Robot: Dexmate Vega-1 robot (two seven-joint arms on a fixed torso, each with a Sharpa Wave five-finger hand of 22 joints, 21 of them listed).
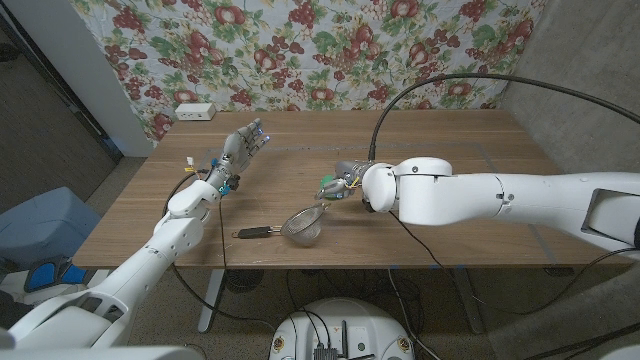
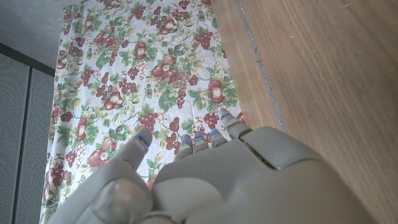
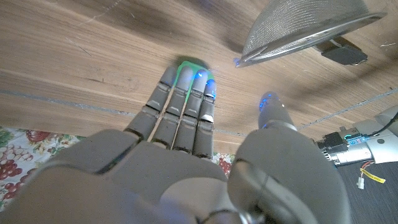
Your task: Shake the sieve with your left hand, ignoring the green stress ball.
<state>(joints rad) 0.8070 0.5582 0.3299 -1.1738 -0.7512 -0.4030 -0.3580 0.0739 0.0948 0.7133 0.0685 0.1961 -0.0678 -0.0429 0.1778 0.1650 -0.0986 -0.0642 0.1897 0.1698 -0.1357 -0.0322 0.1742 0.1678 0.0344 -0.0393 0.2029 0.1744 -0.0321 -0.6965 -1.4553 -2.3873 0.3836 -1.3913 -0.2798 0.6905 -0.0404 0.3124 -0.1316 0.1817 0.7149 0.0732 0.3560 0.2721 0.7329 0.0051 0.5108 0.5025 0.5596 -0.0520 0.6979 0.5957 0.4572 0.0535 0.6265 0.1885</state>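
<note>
A: Where does the sieve [image 1: 305, 224] lie relative to the left hand [image 1: 243, 142]?

B: Well apart from it. The sieve rests on the wooden worktop [image 1: 470, 190] toward the robot's side and to the right of that hand, near the front edge, its dark handle [image 1: 256, 233] pointing back toward the left arm. The left hand is raised over the far left part of the worktop, fingers [image 2: 140, 140] extended and slightly apart, holding nothing.

A: And the right hand [image 3: 186, 124]?

B: It sits just beyond the sieve, close to it. In the right wrist view its fingers [image 3: 180, 106] lie straight and side by side with the thumb [image 3: 273, 115] set apart; nothing is gripped. The sieve's mesh bowl [image 3: 305, 28] lies just past the thumb tip.

A: The green stress ball [image 3: 186, 64]?

B: A green patch shows just at the right fingertips, mostly hidden behind them; whether they touch it cannot be told. It lies beside the sieve's rim.
</note>
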